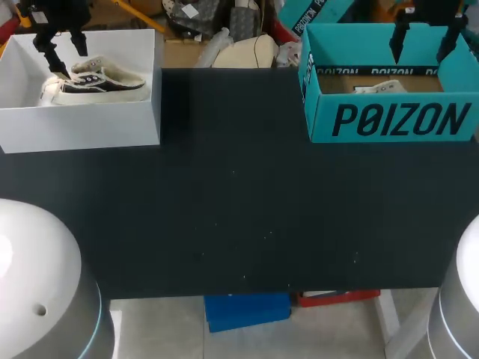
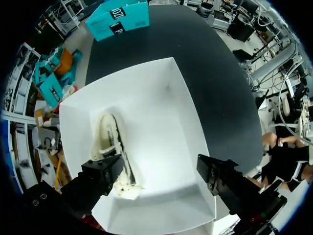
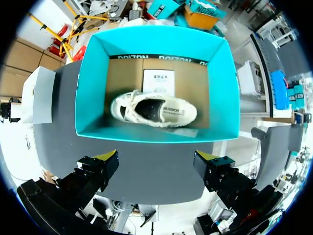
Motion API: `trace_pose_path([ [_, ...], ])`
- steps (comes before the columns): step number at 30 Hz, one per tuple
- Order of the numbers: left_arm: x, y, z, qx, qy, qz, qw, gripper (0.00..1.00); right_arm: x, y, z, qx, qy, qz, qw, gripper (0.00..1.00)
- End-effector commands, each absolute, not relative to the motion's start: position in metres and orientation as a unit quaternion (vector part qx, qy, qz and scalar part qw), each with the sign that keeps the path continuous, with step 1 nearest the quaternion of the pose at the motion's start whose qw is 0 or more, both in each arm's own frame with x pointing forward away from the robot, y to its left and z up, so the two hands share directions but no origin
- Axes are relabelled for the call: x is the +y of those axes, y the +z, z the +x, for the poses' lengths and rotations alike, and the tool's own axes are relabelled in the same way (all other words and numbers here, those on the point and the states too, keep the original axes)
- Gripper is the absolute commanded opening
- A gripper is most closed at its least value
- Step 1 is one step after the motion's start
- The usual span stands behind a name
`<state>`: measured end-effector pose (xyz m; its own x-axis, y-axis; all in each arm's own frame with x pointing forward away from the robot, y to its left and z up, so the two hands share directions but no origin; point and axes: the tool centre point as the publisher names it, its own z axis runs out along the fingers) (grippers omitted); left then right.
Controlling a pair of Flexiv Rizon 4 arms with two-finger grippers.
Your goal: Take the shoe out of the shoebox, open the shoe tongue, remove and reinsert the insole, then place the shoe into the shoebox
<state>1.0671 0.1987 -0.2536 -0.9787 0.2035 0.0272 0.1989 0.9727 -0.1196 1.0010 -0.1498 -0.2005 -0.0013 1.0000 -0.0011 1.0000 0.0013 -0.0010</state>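
My left end effector [image 2: 159, 171] hangs over the white shoebox [image 1: 82, 127], fingers apart, one finger close above the dark-and-white shoe [image 1: 101, 81] inside. It looks lined up to lift that shoe out. My right end effector [image 3: 156, 164], also spread and empty, hovers above the teal shoebox [image 1: 397, 120], which holds a cream shoe [image 3: 154, 110]. Both boxes sit on the black counter [image 1: 239, 209].
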Motion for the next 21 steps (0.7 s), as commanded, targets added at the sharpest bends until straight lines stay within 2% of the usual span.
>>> trace_pose_path([
  [1,0.204,-0.269,1.092,-0.993,0.054,-0.098,0.044,1.00,-0.150,-0.200,1.001,0.707,-0.001,0.707,0.000,1.00],
  [12,0.201,-0.308,1.114,-0.993,0.044,-0.093,0.063,0.95,-0.150,-0.200,1.001,0.707,-0.001,0.707,0.000,1.00],
  [21,0.201,-0.332,1.125,-0.993,0.042,-0.083,0.072,0.96,-0.150,-0.200,1.001,0.707,-0.001,0.707,0.000,1.00],
])
